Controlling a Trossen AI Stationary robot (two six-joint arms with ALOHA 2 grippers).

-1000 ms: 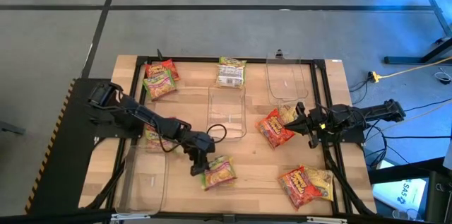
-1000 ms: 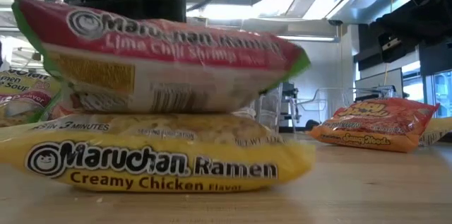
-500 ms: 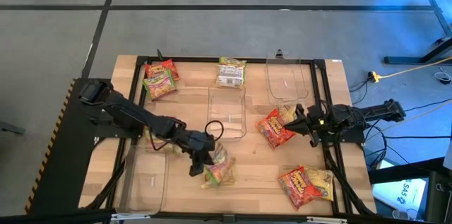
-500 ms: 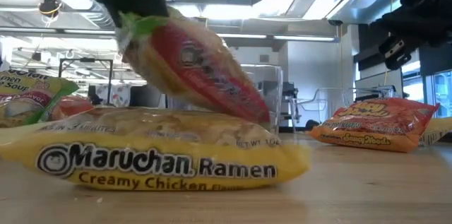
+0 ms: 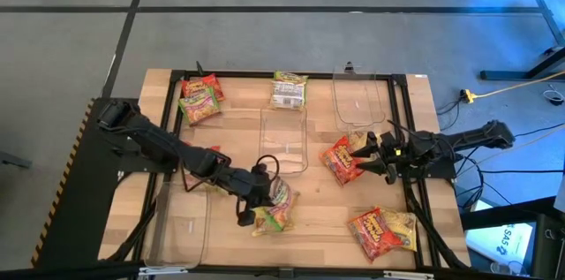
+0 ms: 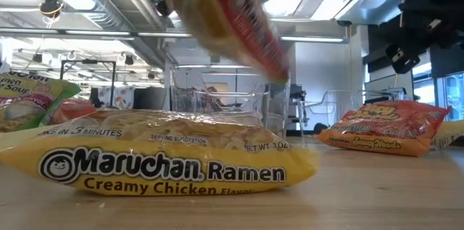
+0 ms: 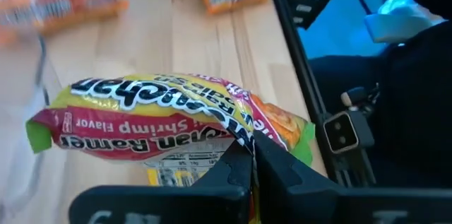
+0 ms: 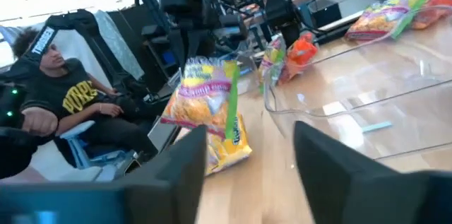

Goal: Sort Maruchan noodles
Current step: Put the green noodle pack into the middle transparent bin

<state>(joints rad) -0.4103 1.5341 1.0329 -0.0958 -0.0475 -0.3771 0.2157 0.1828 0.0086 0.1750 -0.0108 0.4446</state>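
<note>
Clamped hard, left gripper [image 7: 251,159] fingers pinching the edge of a Lime Chili Shrimp packet [image 7: 169,121], green-trimmed with a red band, hoisted clear of the table [image 5: 327,218] and tilted steeply in the low view. Directly beneath, a yellow Creamy Chicken packet [image 6: 159,161] lying flat on the wood, apart from the lifted one. Right gripper [image 5: 364,155] spread wide and holding nothing, hovering just beside a red packet [image 5: 342,160] near the right clear bin [image 5: 357,99]

For a clean step: probably worth keeping the pinch firm on the crinkly seam, since a thin flap could slip if swung fast. Best lifted a little higher before travelling sideways, so the dangling lower corner does not drag the yellow packet along. Likely destination a bin, though which one cannot be told from this moment

Edges and room: centre clear bin [image 5: 283,139] just beyond the held packet, its near wall a possible snag for a low carry. Left bin [image 5: 181,218] close by the arm's forearm on the near-left side of the table. Open wood between the lifted packet and the red and yellow pair [image 5: 381,231] at the near-right corner, so plenty of space that way. More packets [image 5: 199,99] at the far-left corner and one [image 5: 289,90] at the far edge, both well apart from the work. Right arm near enough to the centre to deserve a wide berth
</note>
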